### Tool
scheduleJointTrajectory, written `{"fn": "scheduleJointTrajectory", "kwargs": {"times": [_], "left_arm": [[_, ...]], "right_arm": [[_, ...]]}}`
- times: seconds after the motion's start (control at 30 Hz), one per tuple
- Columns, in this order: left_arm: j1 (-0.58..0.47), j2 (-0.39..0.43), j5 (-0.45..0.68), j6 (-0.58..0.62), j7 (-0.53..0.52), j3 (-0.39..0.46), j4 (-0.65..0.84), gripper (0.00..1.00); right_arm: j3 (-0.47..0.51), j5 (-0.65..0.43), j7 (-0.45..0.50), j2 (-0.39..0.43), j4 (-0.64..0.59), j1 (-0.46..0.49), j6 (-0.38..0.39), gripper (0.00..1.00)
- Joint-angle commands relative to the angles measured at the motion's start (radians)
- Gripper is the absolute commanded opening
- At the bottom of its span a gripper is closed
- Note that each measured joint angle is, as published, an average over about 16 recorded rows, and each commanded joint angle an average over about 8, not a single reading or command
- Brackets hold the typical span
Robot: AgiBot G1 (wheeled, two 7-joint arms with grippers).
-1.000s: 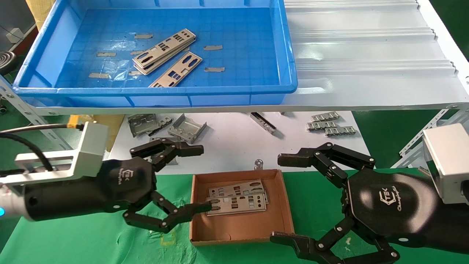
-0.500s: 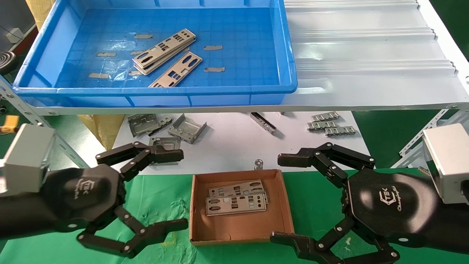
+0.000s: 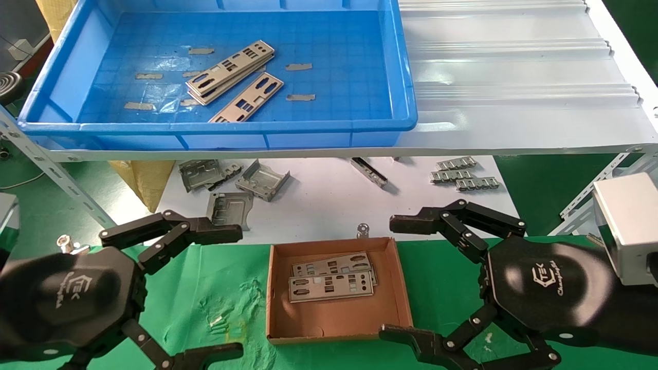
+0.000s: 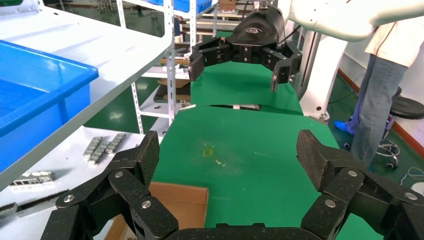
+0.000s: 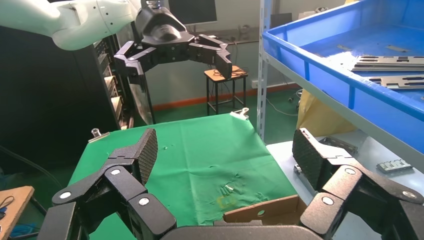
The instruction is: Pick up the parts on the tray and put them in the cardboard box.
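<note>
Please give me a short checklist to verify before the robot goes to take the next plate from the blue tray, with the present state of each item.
1. Left pincer open and holding nothing: ok.
2. Right pincer open, parked beside the cardboard box, not over it: ok.
3. Plates already delivered lie flat inside the box, free floor remains in front of them: ok.
4. Parts remain in the tray: a stack and a single plate: ok.
5. Exact number of plates in the stack: cannot tell.
6. Single plate lies apart from the stack, easy to take alone: probably ok; their nearest corners look very close.
</note>
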Motion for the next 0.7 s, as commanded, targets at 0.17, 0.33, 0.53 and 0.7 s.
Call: {"fn": "scheduleJointTrajectory", "kwargs": {"times": [0.17, 0.33, 0.53, 0.7], "left_arm": [[0.000, 0.001, -0.001, -0.001, 0.001, 0.000, 0.002, 1.00], [-0.004, 0.005, 0.002, -0.001, 0.003, 0.004, 0.009, 1.00], [-0.006, 0.008, 0.004, 0.000, 0.004, 0.007, 0.014, 1.00], [-0.008, 0.009, 0.005, 0.000, 0.005, 0.008, 0.017, 1.00]], "right_arm": [[0.000, 0.000, 0.000, 0.000, 0.000, 0.000, 0.000, 1.00], [0.000, 0.000, 0.000, 0.000, 0.000, 0.000, 0.000, 1.00], [0.000, 0.000, 0.000, 0.000, 0.000, 0.000, 0.000, 1.00], [0.000, 0.000, 0.000, 0.000, 0.000, 0.000, 0.000, 1.00]]}}
